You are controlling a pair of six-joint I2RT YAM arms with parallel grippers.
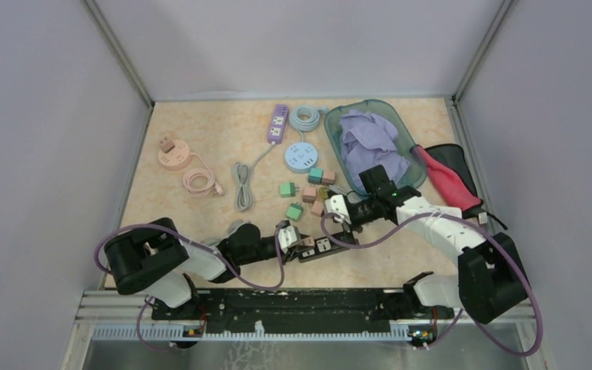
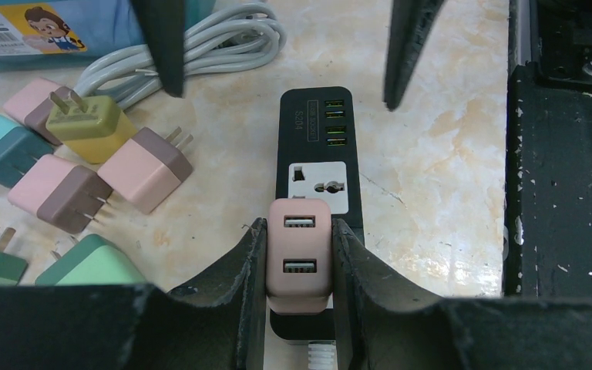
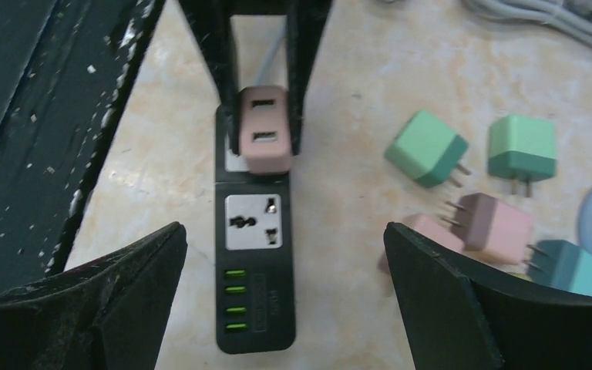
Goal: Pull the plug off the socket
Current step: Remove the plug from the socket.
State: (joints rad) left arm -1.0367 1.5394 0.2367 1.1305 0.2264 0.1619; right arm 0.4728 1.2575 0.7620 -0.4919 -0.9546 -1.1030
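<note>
1. Your left gripper (image 2: pixel 299 231) is clenched on the pink USB charger plug (image 2: pixel 299 262), with one finger pressed flat against each side of it.
2. That plug sits on the black power strip (image 2: pixel 314 127) at the strip's cord end, just beside the free universal socket (image 2: pixel 317 183). The prongs are hidden under the plug's body, so you cannot tell how deep they sit.
3. The strip lies flat on the marbled tabletop (image 2: pixel 432 154), close to the table's near edge. Its green USB ports (image 2: pixel 335 116) are at the end away from the cord.
4. Your right gripper (image 3: pixel 281 227) is spread wide and holds nothing. In the left wrist view its two fingers stand either side of the strip's USB end, each apart from the strip.
5. Loose chargers lie on the table to one side of the strip. An olive adapter (image 2: pixel 92 123) is nearest the grey cable (image 2: pixel 223 35), and two pink-and-brown adapters (image 2: pixel 142 169) lie just beside it, none of them touching the strip.
</note>
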